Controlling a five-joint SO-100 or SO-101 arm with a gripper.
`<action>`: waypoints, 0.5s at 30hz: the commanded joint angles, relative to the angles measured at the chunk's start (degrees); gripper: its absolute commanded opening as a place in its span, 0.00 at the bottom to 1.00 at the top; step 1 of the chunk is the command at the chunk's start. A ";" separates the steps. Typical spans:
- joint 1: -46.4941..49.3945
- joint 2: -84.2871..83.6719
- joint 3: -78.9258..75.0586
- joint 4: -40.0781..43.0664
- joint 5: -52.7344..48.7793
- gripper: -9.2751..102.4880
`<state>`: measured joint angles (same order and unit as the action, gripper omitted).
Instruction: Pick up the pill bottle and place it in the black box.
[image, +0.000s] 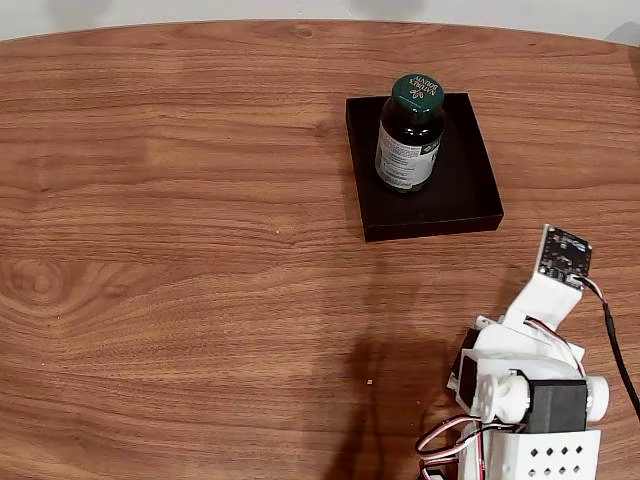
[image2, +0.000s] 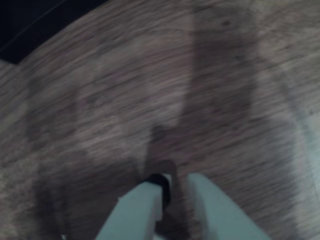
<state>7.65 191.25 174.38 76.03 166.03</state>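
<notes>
Pale plastic gripper (image2: 172, 185) fingers sit nearly together, empty, above blurred wood grain in the wrist view. At twelve o'clock from the arm, the glass pill bottle (image: 410, 135) stands upright inside the matte, low-walled black box (image: 465, 195) on the table (image: 180, 250).

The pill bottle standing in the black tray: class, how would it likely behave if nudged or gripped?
The pill bottle stands upright, taller than wide, so a push near its green cap would probably tip it. Its round body suggests it would roll once down, though the low wall of the black tray might stop it. The dark, glossy sides look hard and possibly slippery.
</notes>
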 joint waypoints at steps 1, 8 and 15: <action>-1.14 0.00 -0.79 10.11 2.99 0.08; -1.49 0.00 -0.79 10.11 3.43 0.08; -3.16 0.00 -0.79 10.11 3.52 0.08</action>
<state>4.75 191.25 174.38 76.38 169.28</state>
